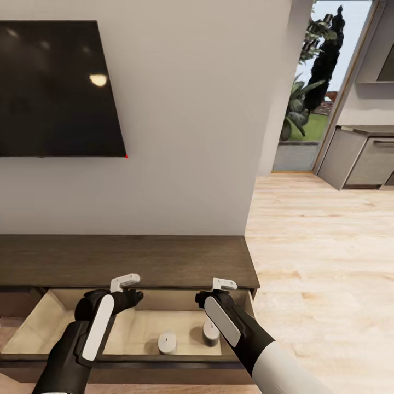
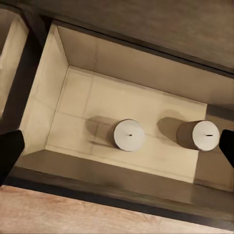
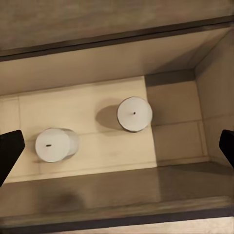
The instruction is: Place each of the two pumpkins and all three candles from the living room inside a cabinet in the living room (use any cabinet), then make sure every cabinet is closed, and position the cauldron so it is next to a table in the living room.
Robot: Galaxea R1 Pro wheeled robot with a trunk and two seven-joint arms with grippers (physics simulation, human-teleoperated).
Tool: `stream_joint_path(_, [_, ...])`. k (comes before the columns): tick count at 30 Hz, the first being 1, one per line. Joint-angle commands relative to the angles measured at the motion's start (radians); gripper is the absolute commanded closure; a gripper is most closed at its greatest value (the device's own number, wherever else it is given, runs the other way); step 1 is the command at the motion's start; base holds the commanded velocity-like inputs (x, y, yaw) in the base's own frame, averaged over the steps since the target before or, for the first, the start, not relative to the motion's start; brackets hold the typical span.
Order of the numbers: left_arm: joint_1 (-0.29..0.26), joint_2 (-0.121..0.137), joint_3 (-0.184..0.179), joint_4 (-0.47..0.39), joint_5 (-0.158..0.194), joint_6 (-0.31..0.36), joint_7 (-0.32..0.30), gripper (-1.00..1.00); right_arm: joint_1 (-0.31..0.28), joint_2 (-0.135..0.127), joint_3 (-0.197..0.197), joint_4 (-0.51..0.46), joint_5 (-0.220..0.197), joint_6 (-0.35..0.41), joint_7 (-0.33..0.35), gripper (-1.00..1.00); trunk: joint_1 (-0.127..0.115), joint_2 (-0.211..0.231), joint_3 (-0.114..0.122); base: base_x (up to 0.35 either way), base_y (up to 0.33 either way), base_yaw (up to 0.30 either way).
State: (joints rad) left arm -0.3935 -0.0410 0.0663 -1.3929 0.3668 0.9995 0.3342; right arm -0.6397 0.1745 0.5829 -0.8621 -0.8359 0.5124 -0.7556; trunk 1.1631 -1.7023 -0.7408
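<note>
The cabinet (image 1: 126, 260) is a long, low dark brown unit against the white wall, and its right drawer (image 1: 38, 328) is pulled out, showing a pale beige interior. Two off-white candles stand upright inside: one (image 1: 167, 343) (image 2: 129, 135) (image 3: 51, 145) near the middle, the other (image 1: 210, 332) (image 2: 204, 135) (image 3: 134, 113) closer to the drawer's right wall. My left gripper (image 1: 134, 298) (image 2: 119, 148) hovers open above the drawer, holding nothing. My right gripper (image 1: 203, 298) (image 3: 119, 148) is also open and empty, above the right candle. The pumpkins, cauldron and table are out of view.
A black TV (image 1: 54, 87) hangs on the wall above the cabinet. Light wood floor (image 1: 323, 246) stretches away to the right toward a glass door with plants (image 1: 306, 109) and grey kitchen cupboards (image 1: 361, 158). A neighbouring drawer compartment (image 2: 9, 58) lies left of the open one.
</note>
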Motion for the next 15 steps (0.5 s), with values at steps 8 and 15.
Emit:
stream_joint_path(8, [-0.002, 0.007, 0.007, 0.0, 0.002, 0.002, 0.0, -1.0, 0.0, 0.0, 0.0, 0.001, 0.001, 0.0, 0.0, -1.0, 0.0, 0.0, 0.0, 0.0, 0.0, 0.215])
stream_joint_path(15, [-0.002, 0.006, 0.007, 0.0, 0.003, 0.002, 0.0, -1.0, 0.0, 0.0, 0.0, 0.001, 0.001, 0.0, 0.0, -1.0, -0.004, 0.007, 0.003, 0.0, 0.0, 0.282])
